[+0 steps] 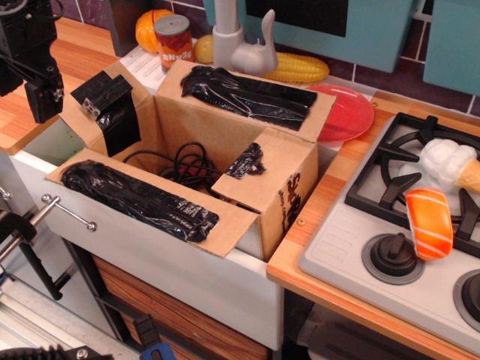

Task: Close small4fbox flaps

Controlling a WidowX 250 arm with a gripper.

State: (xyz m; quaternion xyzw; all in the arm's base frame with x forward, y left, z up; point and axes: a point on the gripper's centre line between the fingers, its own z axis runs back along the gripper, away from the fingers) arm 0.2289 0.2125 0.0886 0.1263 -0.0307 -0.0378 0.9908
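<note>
Gripper hangs at the far left edge, dark and partly cut off by the frame; whether its fingers are spread or pinched together cannot be told from this angle, and nothing seems to be held in it. Just to its right stands the small4fbox, set down in a white sink basin, its long axis running from upper left to lower right across the view. Nearest the gripper is the left short flap, standing up and leaning outward, with black tape bunched on it. Below it the near long flap lies splayed outward over the sink's front edge. Across the opening, the far long flap tilts back toward the faucet. The right short flap is already partly folded inward. Black cable coils inside the box. Further right sit a red plate and the stove.

So the box lies to the right of and slightly below the gripper, and the left short flap looks like the natural first push, inward and rightward along the box's long axis.
</note>
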